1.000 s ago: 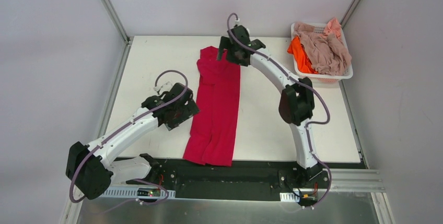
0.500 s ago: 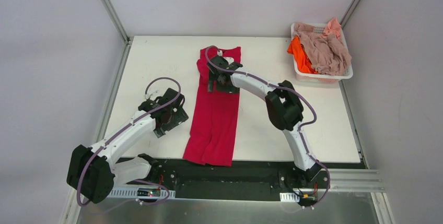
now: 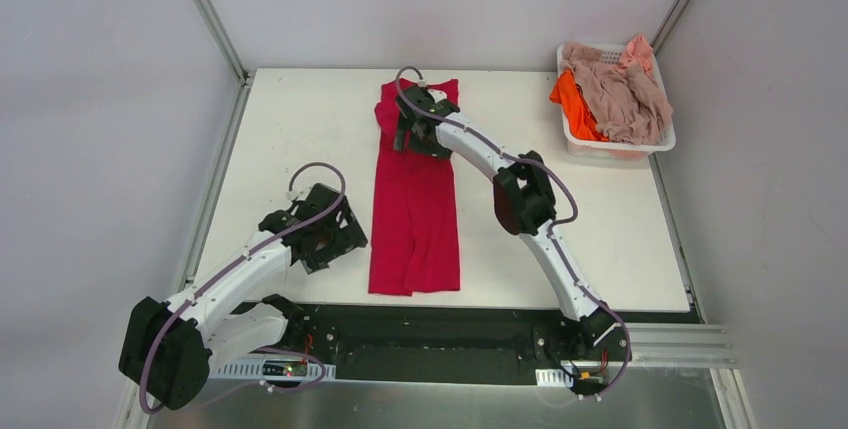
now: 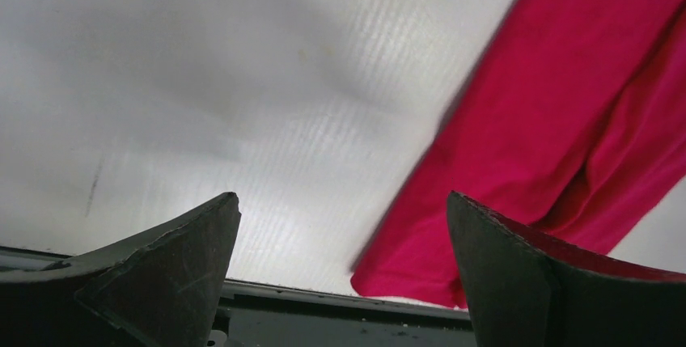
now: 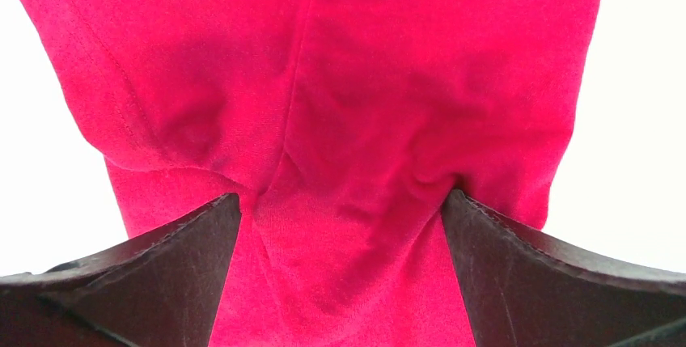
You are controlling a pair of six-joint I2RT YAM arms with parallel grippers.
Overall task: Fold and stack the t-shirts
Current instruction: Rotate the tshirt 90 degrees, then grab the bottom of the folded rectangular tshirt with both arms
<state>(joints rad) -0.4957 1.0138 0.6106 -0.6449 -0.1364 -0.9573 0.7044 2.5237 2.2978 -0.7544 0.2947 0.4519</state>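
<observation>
Right gripper (image 5: pixel 340 201): jaws wide, tips pressed on far end of red shirt (image 3: pixel 415 219), cloth puckered between them.
Left gripper (image 4: pixel 340 201): jaws wide, holding nothing, over bare table (image 3: pixel 290 129) just left of shirt's near end.
Shirt lies in long strip mid-table.
Orange shirt (image 3: pixel 572 99) and beige shirts (image 3: pixel 620 89) in white basket (image 3: pixel 615 151), far right.

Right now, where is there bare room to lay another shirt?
Bare table lies far-left, between the red shirt and the table's left edge, and right, between the right arm and the basket. Crowded: the middle strip and the heaped basket.
</observation>
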